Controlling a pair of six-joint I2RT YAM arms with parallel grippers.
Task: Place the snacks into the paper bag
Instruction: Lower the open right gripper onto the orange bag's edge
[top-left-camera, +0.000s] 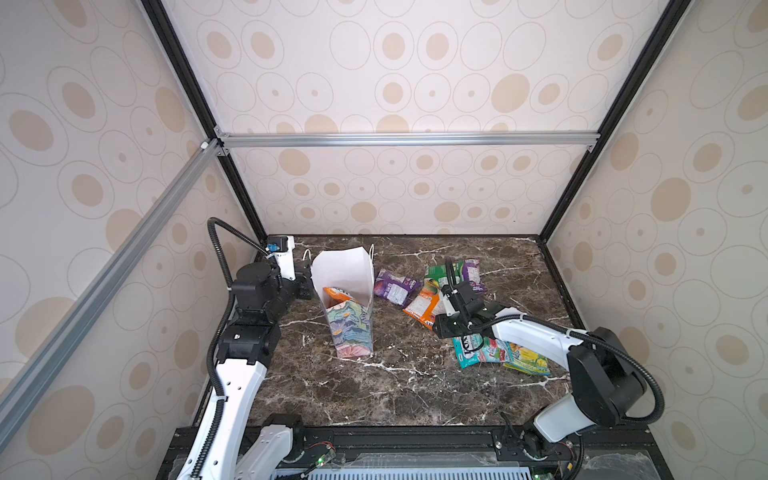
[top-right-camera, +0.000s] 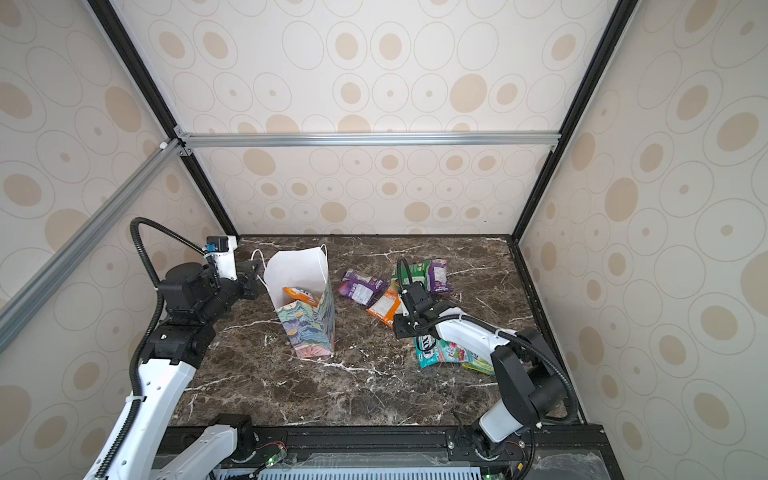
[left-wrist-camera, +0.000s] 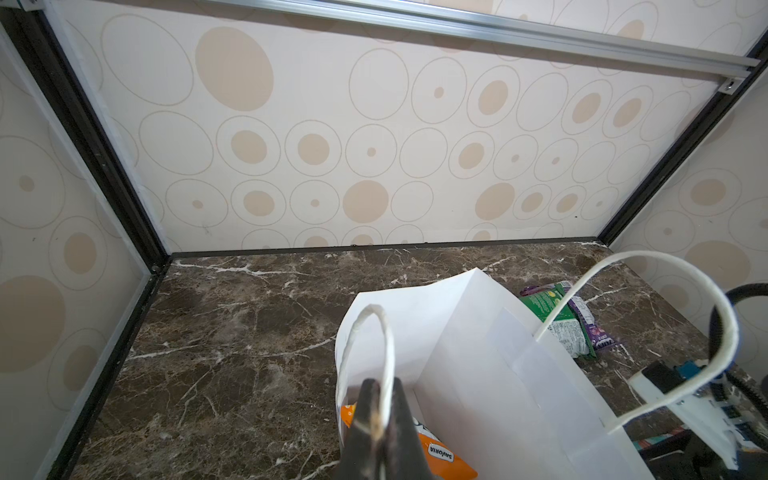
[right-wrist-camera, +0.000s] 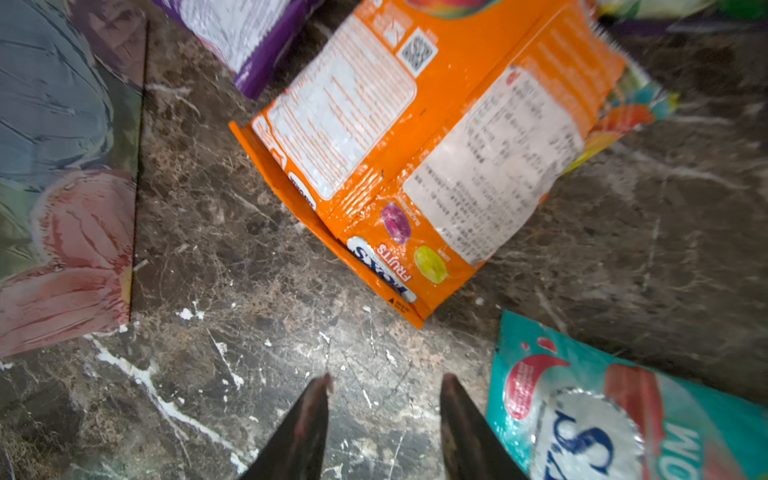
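One glossy orange packet (left-wrist-camera: 453, 463), labelled "SAVORIA", lies inside the tall paper bag (top-left-camera: 351, 328). The bag is white within and floral teal-pink outside, and it stands upright on the dark marbled bench (top-left-camera: 374, 395), left of the middle. My left claw (left-wrist-camera: 380, 386) is clenched on one white cord handle (left-wrist-camera: 374, 308) of the bag, and the loop rises from between my fingers.

The other snacks lie on the bench to the bag's right. A purple packet (top-left-camera: 395, 289) is nearest the bag, with a green packet (top-left-camera: 438, 270) and a second purple packet (top-left-camera: 473, 272) farther back. An orange packet (right-wrist-camera: 415, 145) reads "FOX'S FRUITS" and carries a QR code and small print too blurred to read. A teal packet (right-wrist-camera: 623, 415) shows part of "FOX'S", and a yellow-green packet (top-left-camera: 528, 359) touches it.

My right claw (right-wrist-camera: 386, 380) hangs released over bare bench, grasping nothing, just beside the teal packet and near the orange packet's corner.
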